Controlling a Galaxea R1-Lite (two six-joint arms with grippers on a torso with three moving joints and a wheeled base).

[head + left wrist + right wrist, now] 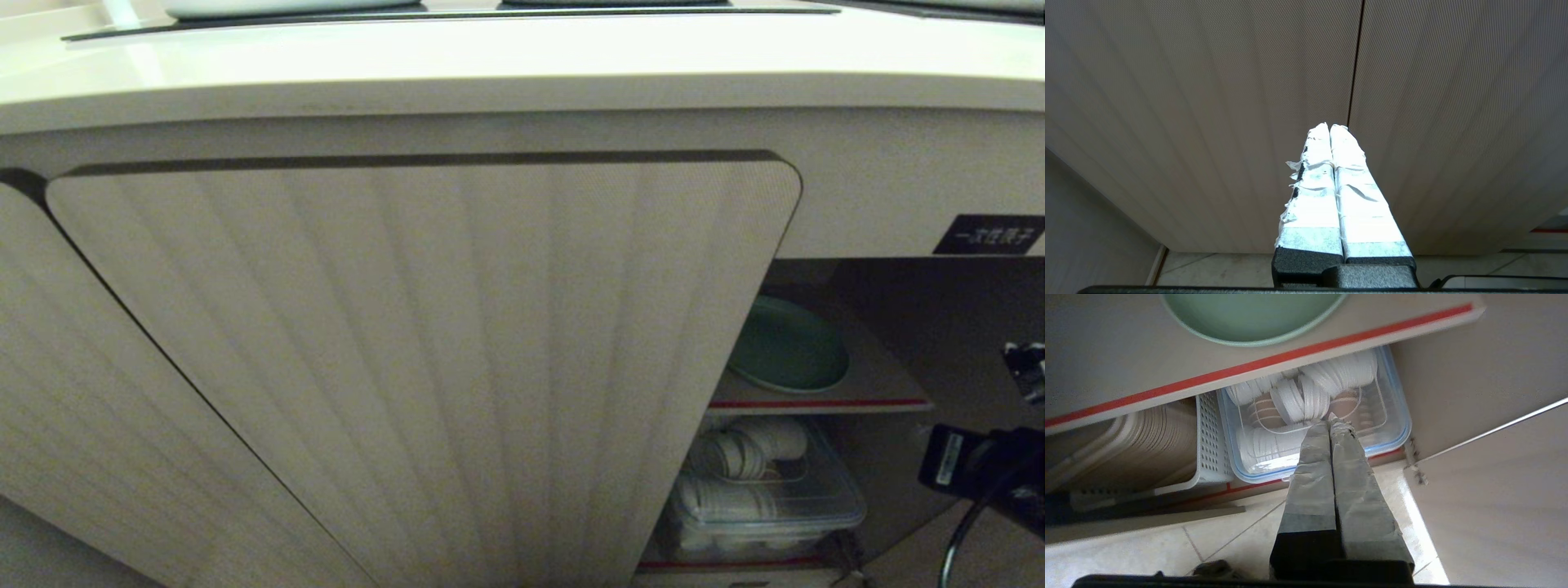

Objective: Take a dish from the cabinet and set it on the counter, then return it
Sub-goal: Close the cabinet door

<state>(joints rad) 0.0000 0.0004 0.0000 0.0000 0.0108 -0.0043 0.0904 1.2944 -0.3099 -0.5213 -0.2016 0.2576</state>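
Right hand (1329, 424) closed, empty, hovering below shelf's red front edge — you're moving it down and right, away from dish (1253, 318). Left hand (1329, 127) closed, parked.

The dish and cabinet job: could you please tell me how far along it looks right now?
The cabinet stands open, and the dish lies on its upper red-edged shelf, so either nothing has started or it is already back; one moment cannot say. Nothing is in hand: the right tool is shut and empty in front of the clear container below, and the left tool is shut, facing ribbed doors.
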